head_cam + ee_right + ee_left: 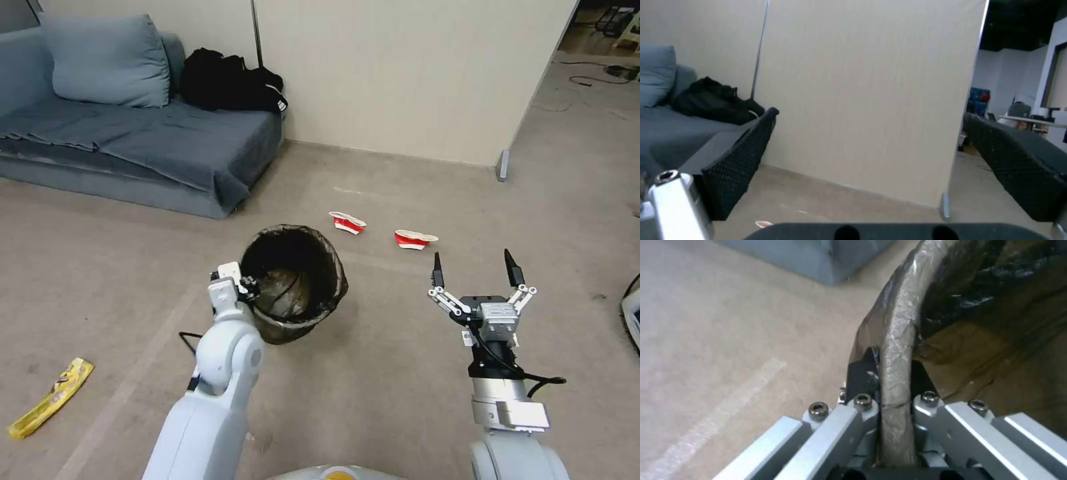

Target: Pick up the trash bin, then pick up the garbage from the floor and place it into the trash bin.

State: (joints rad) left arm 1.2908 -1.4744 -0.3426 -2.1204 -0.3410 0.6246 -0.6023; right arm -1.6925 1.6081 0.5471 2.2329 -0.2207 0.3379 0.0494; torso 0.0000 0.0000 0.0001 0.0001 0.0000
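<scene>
Sofa point(133, 133) behind trash bin point(320, 280); crushed cups point(347, 222) beside it.

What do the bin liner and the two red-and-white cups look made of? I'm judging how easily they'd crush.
The trash bin liner looks like thin glossy plastic film: it wrinkles and glints where the left gripper pinches the rim. The cups look like matte paper, already flattened.

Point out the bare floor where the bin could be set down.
Bare floor lies between the trash bin, held by the left gripper, and the open right gripper. Beyond, two crushed cups crowd it.
</scene>
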